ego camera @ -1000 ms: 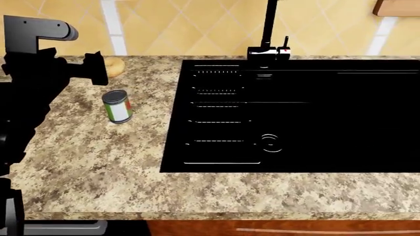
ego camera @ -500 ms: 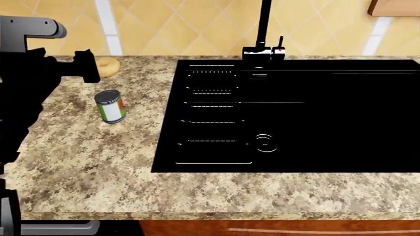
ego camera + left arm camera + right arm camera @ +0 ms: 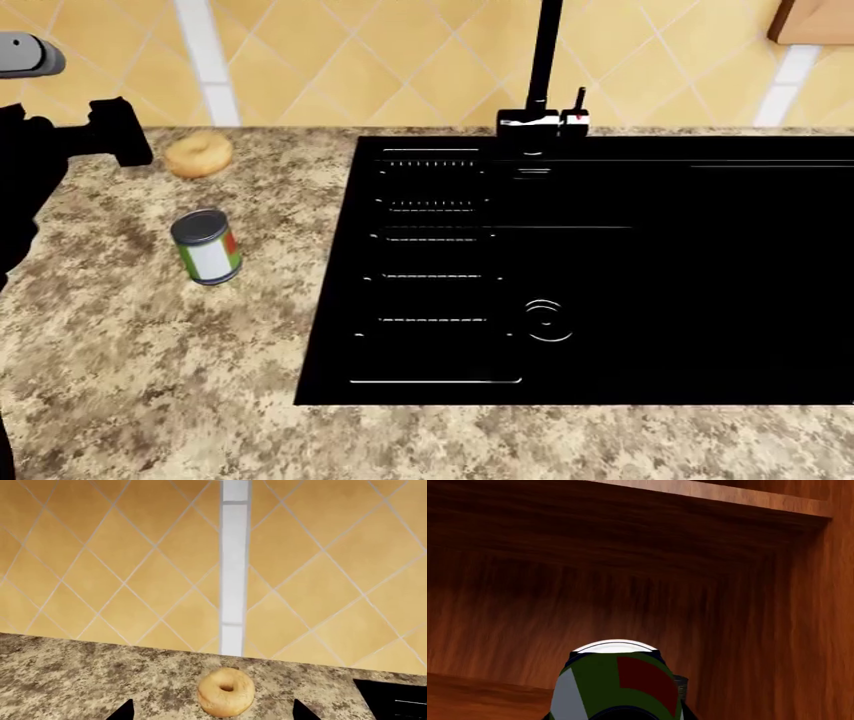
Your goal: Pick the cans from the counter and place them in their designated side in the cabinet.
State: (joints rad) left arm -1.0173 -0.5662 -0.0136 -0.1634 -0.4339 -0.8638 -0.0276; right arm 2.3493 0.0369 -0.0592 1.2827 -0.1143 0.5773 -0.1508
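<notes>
Right gripper [image 3: 617, 715]: the right wrist view looks into a wooden cabinet [image 3: 627, 580], with 1 can [image 3: 617, 685] filling the lower middle of the frame against the back wall. Dark fingertips show at either side of the can's base, which suggests the jaws are clamped on it, but actual contact lies below the frame edge, so I cannot tell for certain. The can stands upright away from the cabinet's right wall. Whether it rests on the shelf floor cannot be seen.

Left gripper [image 3: 210, 715]: only 2 dark fingertip points show at the lower edge of the left wrist view, well apart, so the jaws stand open with nothing between them. The camera faces the tiled wall [image 3: 133, 570], and the bagel [image 3: 227, 691] lies directly ahead on the counter [image 3: 80, 675]. The bagel is not a task item.

Head view: the left arm [image 3: 54, 160] hangs over the counter's left end. The second can [image 3: 207, 247] stands on the granite, slightly tilted in the render, near the bagel and left of the black sink [image 3: 601, 260], apart from the arm.

Judgement: 1 can is at the placing stage; 1 can is not yet collected. The left gripper's heading favours the bagel, not the can, so a correction toward the can appears necessary.
</notes>
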